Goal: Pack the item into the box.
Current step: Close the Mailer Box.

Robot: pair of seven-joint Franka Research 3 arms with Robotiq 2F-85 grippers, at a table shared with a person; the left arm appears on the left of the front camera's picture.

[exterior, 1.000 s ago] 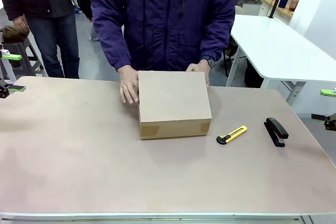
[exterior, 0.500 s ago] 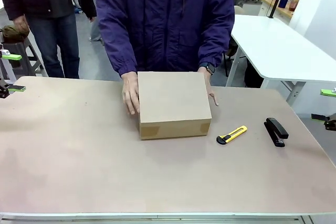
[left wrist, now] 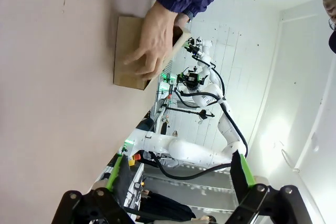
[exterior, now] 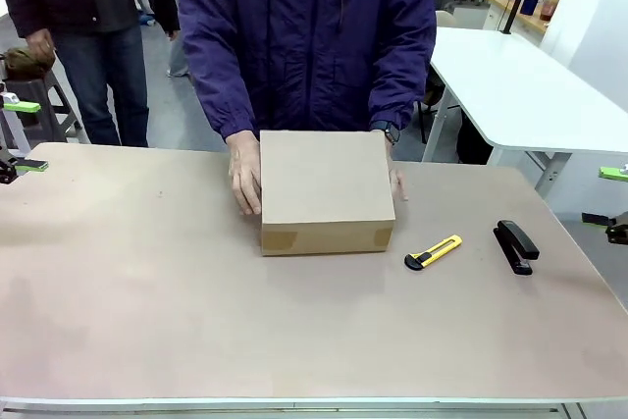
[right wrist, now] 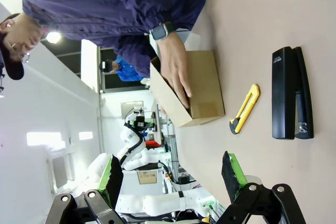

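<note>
Box (exterior: 324,183): open, person's hands (exterior: 245,176) flanking it; packing seemingly not yet begun. Left gripper (left wrist: 178,182), right gripper (right wrist: 170,179): jaws spread, idling.

We see even, bright indoor light from overhead, leaving soft, faint shadows under the box (exterior: 324,193) on the table (exterior: 147,301). The front view is sharp. Both wrist views bend lines at their edges, and a white wall there glares, nearly washed out.

We count one box (exterior: 326,191), one utility knife (exterior: 434,252), one stapler (exterior: 516,246), two hands (exterior: 244,174) on the box.
</note>
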